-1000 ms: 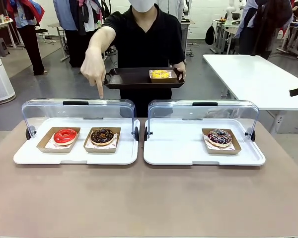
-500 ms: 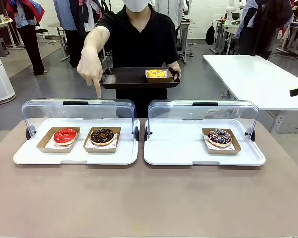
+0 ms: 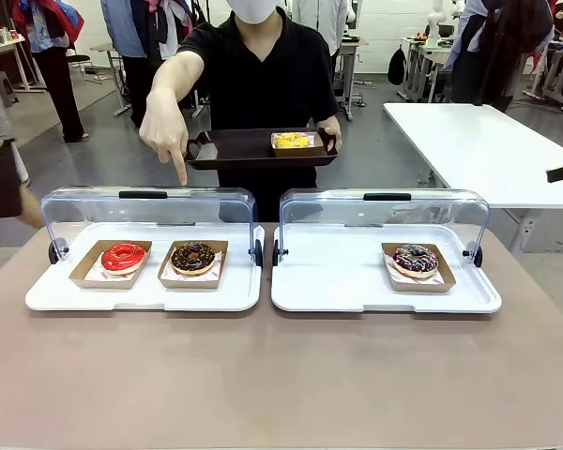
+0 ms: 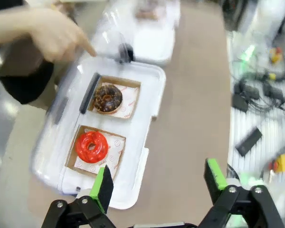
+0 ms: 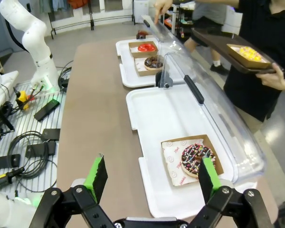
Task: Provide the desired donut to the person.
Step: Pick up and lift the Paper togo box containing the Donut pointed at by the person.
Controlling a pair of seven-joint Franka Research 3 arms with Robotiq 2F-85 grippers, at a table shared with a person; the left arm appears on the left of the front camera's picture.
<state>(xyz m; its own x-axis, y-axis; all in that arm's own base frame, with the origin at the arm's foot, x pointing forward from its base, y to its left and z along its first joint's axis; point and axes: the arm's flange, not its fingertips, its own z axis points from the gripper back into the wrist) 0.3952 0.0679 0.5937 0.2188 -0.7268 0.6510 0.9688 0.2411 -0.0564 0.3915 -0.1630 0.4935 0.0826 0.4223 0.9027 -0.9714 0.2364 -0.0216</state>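
Chocolate donut (image 4: 108, 98) lies well beyond left gripper (image 4: 156, 178), fingers spread, holding nothing.

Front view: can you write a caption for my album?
A person holding a tray points down over the left case, above the chocolate donut.

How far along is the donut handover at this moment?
Done: a yellow donut already sits on the person's dark tray. In hand: the person's hand points down, seemingly at the chocolate donut. Left: the left gripper and right gripper are open and empty, so picking and delivering that donut is not yet begun.
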